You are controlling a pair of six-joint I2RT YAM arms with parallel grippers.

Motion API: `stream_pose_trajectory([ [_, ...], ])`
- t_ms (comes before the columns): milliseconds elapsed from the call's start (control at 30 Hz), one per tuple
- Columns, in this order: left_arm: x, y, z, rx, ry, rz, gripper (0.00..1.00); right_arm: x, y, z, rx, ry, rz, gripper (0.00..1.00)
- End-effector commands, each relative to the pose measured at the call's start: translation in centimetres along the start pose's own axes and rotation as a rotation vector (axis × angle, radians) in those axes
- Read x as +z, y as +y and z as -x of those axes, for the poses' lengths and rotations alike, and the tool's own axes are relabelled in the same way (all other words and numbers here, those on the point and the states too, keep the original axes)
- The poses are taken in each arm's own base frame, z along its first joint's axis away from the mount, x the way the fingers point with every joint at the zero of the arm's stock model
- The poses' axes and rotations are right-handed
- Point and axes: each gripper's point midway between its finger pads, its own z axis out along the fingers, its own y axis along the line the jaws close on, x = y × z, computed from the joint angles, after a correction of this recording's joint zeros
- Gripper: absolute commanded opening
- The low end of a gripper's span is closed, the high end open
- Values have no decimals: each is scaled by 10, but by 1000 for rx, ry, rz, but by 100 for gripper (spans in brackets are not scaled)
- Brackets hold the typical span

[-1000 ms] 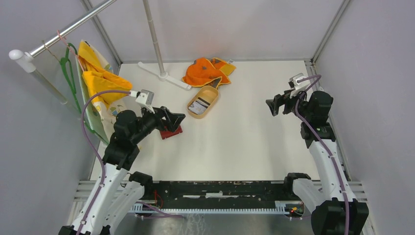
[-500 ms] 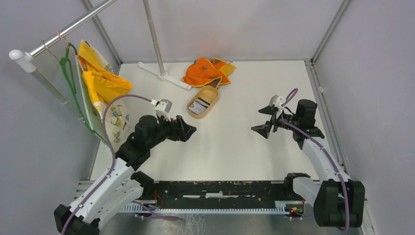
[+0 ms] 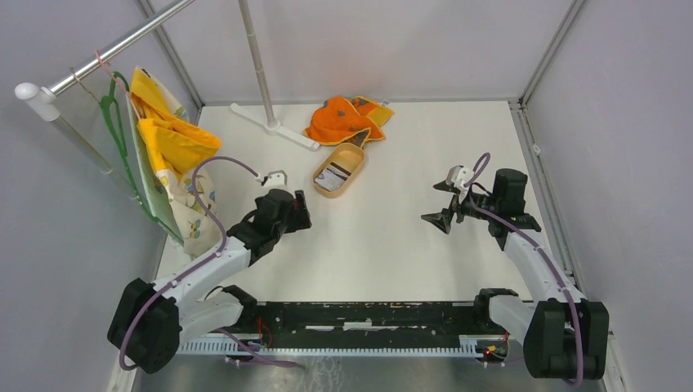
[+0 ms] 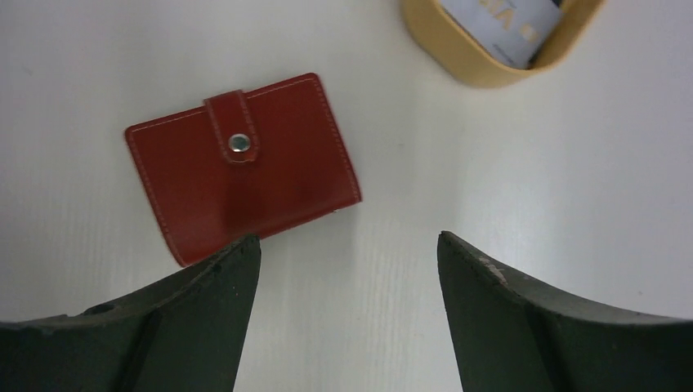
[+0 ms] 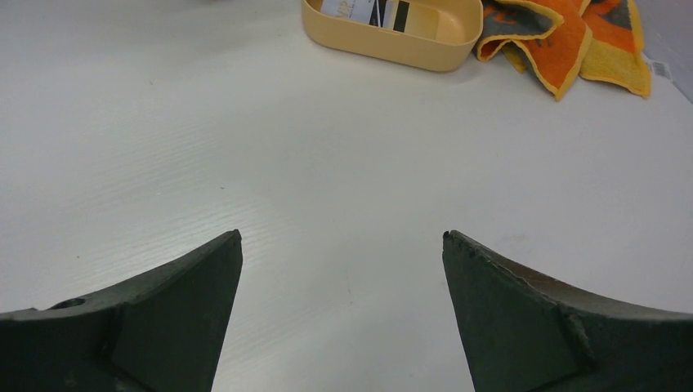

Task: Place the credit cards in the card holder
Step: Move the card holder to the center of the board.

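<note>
We watch the left claw (image 4: 347, 245), jaws apart, hover over the snapped-shut card holder (image 4: 243, 167) toward the tabletop's left edge. The credit cards (image 4: 500, 18) sit in the tray (image 4: 458, 61). A flat pinch could skid the holder away. The right claw (image 5: 343, 241) gapes empty.

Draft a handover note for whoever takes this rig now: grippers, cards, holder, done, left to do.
Left gripper: open, empty, above the card holder.
Right gripper: open, empty, over the table.
Card holder: flat on the table, snapped shut.
Credit cards: in the tan tray.
Done: nothing visible.
Left: unsnap the holder, move cards from tray into it.
</note>
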Motion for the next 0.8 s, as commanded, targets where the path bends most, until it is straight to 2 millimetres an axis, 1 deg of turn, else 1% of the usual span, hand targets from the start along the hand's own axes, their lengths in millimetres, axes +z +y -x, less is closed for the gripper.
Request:
stream_pose_trajectory([
  [0, 10, 31, 20, -151, -94, 95, 83, 1, -2, 1, -37, -2, -5, 98],
  [100, 7, 56, 20, -210, -106, 155, 83, 3, 0, 1, -36, -1, 7, 98],
  [167, 6, 65, 19, -236, -123, 180, 82, 4, 1, 0, -32, 2, 13, 98],
  [200, 7, 67, 19, -251, -125, 180, 82, 5, 1, -2, -29, 5, 13, 98],
  [267, 14, 70, 15, -277, -105, 172, 80, 10, 8, -1, -34, 6, 43, 98],
  [367, 26, 73, 7, -302, -58, 161, 72, 12, 10, -2, -36, 8, 50, 98],
  [500, 33, 74, 6, -317, -40, 149, 67, 12, 11, -2, -35, 8, 53, 98],
  [700, 37, 82, -1, -313, -20, 183, 67, 13, 13, -1, -37, 4, 63, 98],
  [767, 39, 82, -4, -312, -9, 184, 67, 13, 14, 0, -40, 2, 65, 98],
])
